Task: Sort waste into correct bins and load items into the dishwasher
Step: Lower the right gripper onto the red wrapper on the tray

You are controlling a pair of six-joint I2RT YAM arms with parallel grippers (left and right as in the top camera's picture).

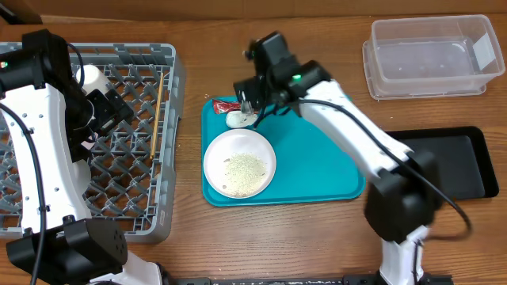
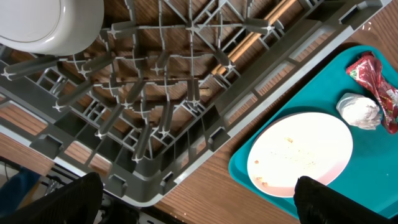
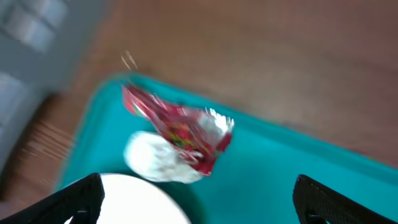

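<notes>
Two arms work at one wooden desk (image 1: pixel 317 237). Left hand (image 1: pixel 111 111): hangs over the grey dish rack (image 1: pixel 170 158) on the desk's left side, fingers (image 2: pixel 68 199) spread wide with nothing between them. Rack contents: one small white cup (image 1: pixel 93 77) toward the far left, on the lattice floor; wooden chopsticks (image 1: pixel 157 119) lying lengthwise beside the right wall. Teal serving tray (image 1: pixel 317 158): just right of the rack, a strip of bare desk between the two. On the tray: one large white plate (image 1: pixel 239 163) at the near left, with a loose patch of white rice grains (image 1: pixel 244 166) at its middle; one crumpled white scrap (image 1: pixel 236 119) just beyond the plate's far rim; one small red printed wrapper (image 1: pixel 224 104) in the far left corner, lying against the scrap and seemingly touching it, though the right wrist view is too blurred to be sure. Right hand (image 1: pixel 249 107): poised above that same corner, over scrap and wrapper, fingers (image 3: pixel 345 202) parted and gripping nothing. Clear plastic tub (image 1: pixel 432 55): far right of the desk, close by the teal tray's far right corner. Shallow black tray (image 1: pixel 463 162): right side, nearer than the tub, close by the teal tray's right edge, partly hidden behind the right arm.
</notes>
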